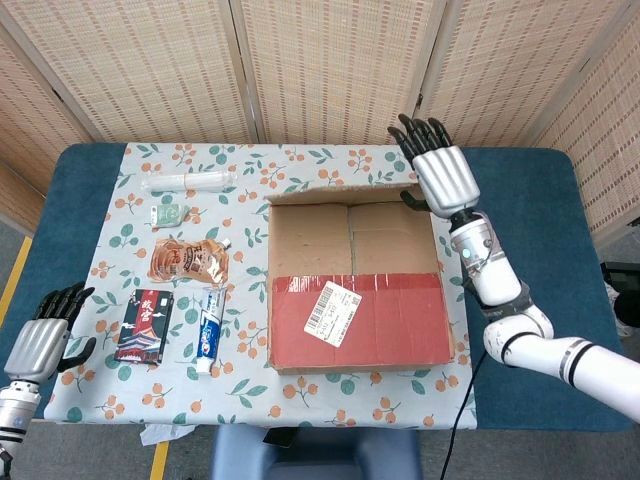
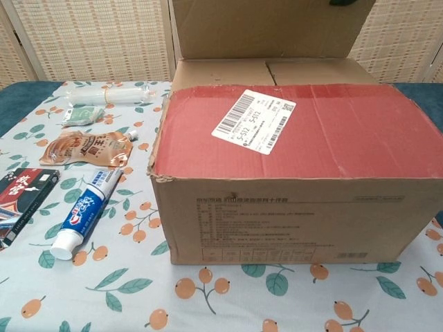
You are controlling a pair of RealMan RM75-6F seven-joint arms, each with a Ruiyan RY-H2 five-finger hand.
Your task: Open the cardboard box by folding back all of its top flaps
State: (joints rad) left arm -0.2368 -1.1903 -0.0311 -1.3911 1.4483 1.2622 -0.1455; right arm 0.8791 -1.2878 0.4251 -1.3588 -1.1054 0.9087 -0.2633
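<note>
- up at the box's far right corner, the right hand (image 1: 441, 178) has its dark fingers (image 1: 415, 133) stretched out side by side and pointing away from the robot, while the thumb hooks the top edge of the far flap (image 2: 270, 28); the flap is pushed up there and stands upright.
- the chest view shows only a dark tip at that flap's top right edge, so the contact reads mainly from the head view.
- the left hand (image 1: 42, 339) hangs off the table's near left corner, fingers (image 1: 62, 301) loosely apart and slightly curled, holding nothing.
- the box (image 1: 355, 285) sits on the flowered cloth (image 1: 300, 165), right of centre, long side toward the robot.
- its near flap (image 1: 360, 318), covered in red tape, lies flat and closed, with a white label (image 2: 253, 120) on it.
- behind the near flap, two brown inner flaps (image 1: 352, 238) lie flat, meeting at a seam in the middle.
- left of the box lie a toothpaste tube (image 1: 208, 329), a dark packet (image 1: 145, 325), an orange pouch (image 1: 189, 259), a small green packet (image 1: 167, 213) and a clear roll (image 1: 190, 181).
- the cloth covers a blue table (image 1: 520, 200) in front of a woven screen (image 1: 330, 70).
</note>
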